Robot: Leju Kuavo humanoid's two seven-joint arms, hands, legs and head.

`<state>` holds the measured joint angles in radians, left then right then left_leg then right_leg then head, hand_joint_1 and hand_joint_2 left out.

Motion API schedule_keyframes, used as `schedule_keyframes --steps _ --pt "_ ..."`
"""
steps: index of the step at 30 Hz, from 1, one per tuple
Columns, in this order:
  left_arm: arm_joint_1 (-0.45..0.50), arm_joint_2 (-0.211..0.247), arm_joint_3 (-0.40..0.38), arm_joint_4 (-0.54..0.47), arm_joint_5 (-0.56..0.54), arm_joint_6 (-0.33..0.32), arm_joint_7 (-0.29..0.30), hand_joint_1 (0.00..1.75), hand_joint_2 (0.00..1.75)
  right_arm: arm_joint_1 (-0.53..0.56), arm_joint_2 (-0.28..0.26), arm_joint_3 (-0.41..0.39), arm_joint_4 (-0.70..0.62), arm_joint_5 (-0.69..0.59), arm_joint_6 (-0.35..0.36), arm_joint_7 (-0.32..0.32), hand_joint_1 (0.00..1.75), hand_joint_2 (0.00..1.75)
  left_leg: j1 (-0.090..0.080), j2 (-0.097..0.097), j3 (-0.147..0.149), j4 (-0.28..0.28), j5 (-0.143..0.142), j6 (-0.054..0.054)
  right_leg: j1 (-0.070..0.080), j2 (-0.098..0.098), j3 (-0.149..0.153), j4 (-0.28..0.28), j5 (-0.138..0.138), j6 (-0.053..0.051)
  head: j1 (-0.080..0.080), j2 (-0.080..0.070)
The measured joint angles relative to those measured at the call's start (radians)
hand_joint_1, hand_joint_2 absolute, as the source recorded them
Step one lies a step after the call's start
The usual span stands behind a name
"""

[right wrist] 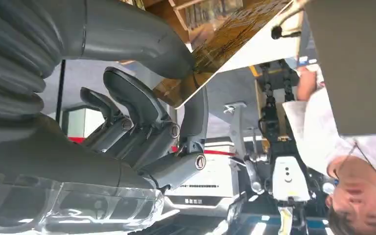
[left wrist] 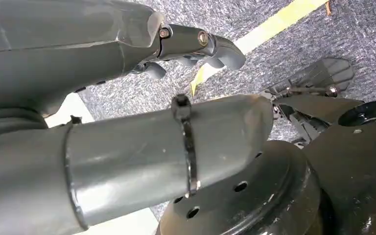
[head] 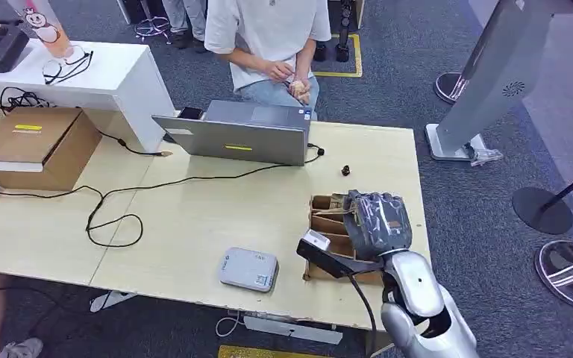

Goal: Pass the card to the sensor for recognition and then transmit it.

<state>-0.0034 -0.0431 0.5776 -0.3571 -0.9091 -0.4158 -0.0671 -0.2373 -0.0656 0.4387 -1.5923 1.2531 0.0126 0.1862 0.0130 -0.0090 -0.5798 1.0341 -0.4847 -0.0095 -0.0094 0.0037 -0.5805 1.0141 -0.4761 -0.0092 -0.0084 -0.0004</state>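
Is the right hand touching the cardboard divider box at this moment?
Cannot tell. Head view has the right hand overlapping the cardboard box; neither contact nor gap shows plainly.

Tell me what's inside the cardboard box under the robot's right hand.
The cardboard box shows brown dividers forming slots. The right hand covers its right side, so whether a card sits there cannot be seen.
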Motion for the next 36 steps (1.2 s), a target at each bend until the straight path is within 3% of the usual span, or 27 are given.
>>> schedule_keyframes --steps 27,36 --pt "0.000 -0.010 0.026 0.000 -0.032 -0.002 0.000 0.00 0.00 0.012 0.000 -0.015 -0.042 -0.036 -0.102 -0.061 1.75 1.75 0.000 0.000 0.000 0.000 0.000 0.000 0.000 0.000 0.000 0.000 0.000 0.000 0.000 0.000" --pt "-0.001 -0.010 0.031 0.000 -0.048 -0.003 0.000 0.00 0.00 0.011 0.000 -0.016 -0.040 -0.061 -0.180 -0.092 1.75 1.75 0.000 0.000 0.000 0.000 0.000 0.000 0.000 0.000 0.000 0.000 0.000 0.000 0.000 0.000"
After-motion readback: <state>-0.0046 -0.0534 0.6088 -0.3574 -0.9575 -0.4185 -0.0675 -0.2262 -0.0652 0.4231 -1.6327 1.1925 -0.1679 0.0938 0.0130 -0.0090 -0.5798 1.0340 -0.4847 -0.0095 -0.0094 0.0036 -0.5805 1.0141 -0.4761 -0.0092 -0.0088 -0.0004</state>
